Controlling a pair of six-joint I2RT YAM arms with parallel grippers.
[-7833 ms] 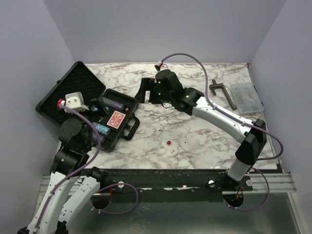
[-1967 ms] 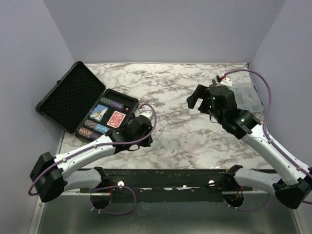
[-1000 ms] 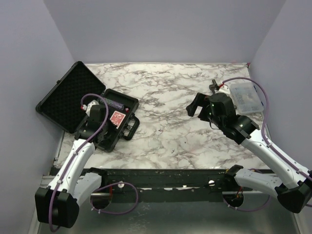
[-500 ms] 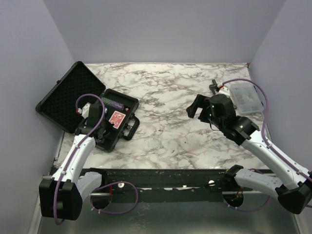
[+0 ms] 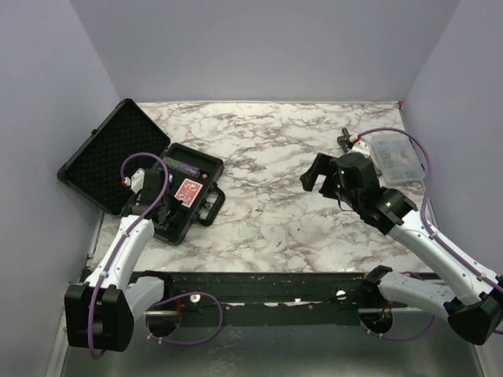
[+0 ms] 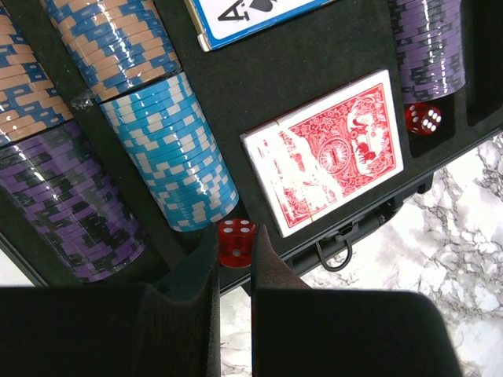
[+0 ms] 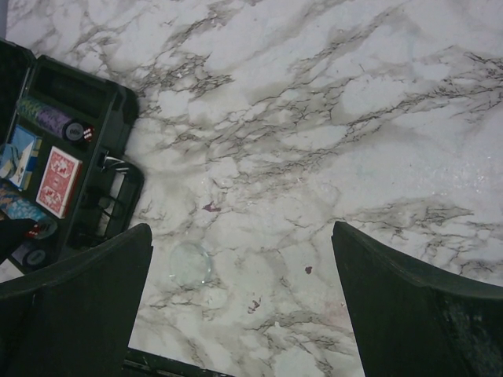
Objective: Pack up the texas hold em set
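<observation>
The black case lies open at the left, its lid flat and lined with bumpy foam. Its tray holds rows of blue chips and purple chips, a red-backed card deck, a second deck and a red die. My left gripper hangs over the tray's near edge, shut on another red die pinched between its fingertips. My right gripper stands wide open above bare marble, holding nothing.
A clear plastic compartment box and a dark T-shaped clamp sit at the back right, behind my right arm. A small clear disc lies on the marble table right of the case's handle.
The red die that lay on the marble is now in my left gripper at the case. Over the last second the left arm shifted only slightly; the right arm stayed still.
</observation>
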